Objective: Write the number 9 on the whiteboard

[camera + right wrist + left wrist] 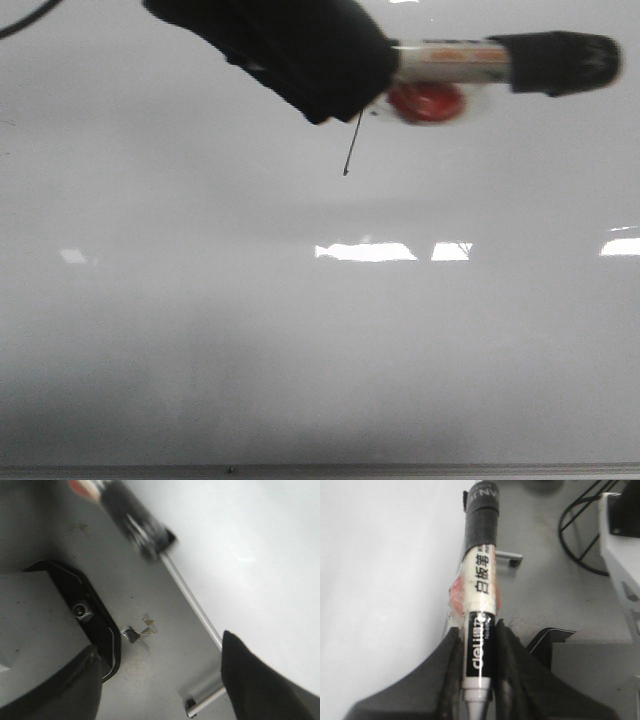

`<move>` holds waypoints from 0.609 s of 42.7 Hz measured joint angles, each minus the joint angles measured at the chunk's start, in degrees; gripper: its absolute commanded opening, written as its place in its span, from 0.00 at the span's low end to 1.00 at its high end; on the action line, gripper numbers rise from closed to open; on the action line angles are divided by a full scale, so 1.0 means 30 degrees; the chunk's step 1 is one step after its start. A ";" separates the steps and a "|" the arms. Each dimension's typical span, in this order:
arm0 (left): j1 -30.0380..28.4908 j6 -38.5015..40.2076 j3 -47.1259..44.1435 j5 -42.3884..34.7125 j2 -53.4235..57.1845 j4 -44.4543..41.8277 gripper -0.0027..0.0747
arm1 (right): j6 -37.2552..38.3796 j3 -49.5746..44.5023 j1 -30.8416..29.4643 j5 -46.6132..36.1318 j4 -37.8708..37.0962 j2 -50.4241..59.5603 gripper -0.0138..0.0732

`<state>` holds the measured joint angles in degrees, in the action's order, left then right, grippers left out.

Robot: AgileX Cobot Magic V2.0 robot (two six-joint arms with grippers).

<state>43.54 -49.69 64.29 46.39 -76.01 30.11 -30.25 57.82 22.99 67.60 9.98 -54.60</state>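
We cannot see most of the number 9 (352, 145): in the front view the dark left gripper (290, 50) covers the place where a loop would be, and only a thin black slanted stroke shows below it, ending in a small dot on the whiteboard (320, 340). Whether a closed loop exists above that stroke we cannot tell. The stroke sits in the upper middle of the board, well above the bright white glare patches (366, 251) that run across the middle.

The gripper itself is cut off by the top edge of that view, and its outline is blurred. From it a marker (480, 62) sticks out sideways — white barrel with orange print, black cap end, and a red blob (427, 101) just under the barrel that we cannot identify.

In the left wrist view the left gripper (479, 680) has its black fingers (507, 655) pressed against both sides of the marker (481, 610), pinching its black-labelled section; the grey tip is cropped by the frame edge.

The right wrist view is soft and motion-blurred. The right gripper (160, 690) shows one dark finger (255, 680) on each side with a wide gap between them and nothing in it — spread apart. The whiteboard (260, 545) and its thin metal edge strip (192, 600) cross that view, along with a smeared marker (132, 517).
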 measured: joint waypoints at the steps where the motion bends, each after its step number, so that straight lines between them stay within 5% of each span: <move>1: -0.0115 0.0477 0.0000 0.0000 0.0236 -0.0692 0.10 | 0.0392 0.0000 -0.0205 0.0009 -0.0369 0.0207 0.77; 15: -0.5955 1.4051 -0.0079 0.0428 0.4539 -1.2897 0.10 | 0.1927 0.0000 -0.1241 0.0274 -0.1615 0.1497 0.77; 26: -1.1521 1.8118 -0.3859 -0.5501 0.5701 -1.4044 0.10 | 0.1927 0.0000 -0.1241 0.0274 -0.1615 0.1497 0.77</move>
<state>8.98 4.66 52.71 29.88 -58.90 -12.02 -24.47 57.82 19.27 68.43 5.13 -50.11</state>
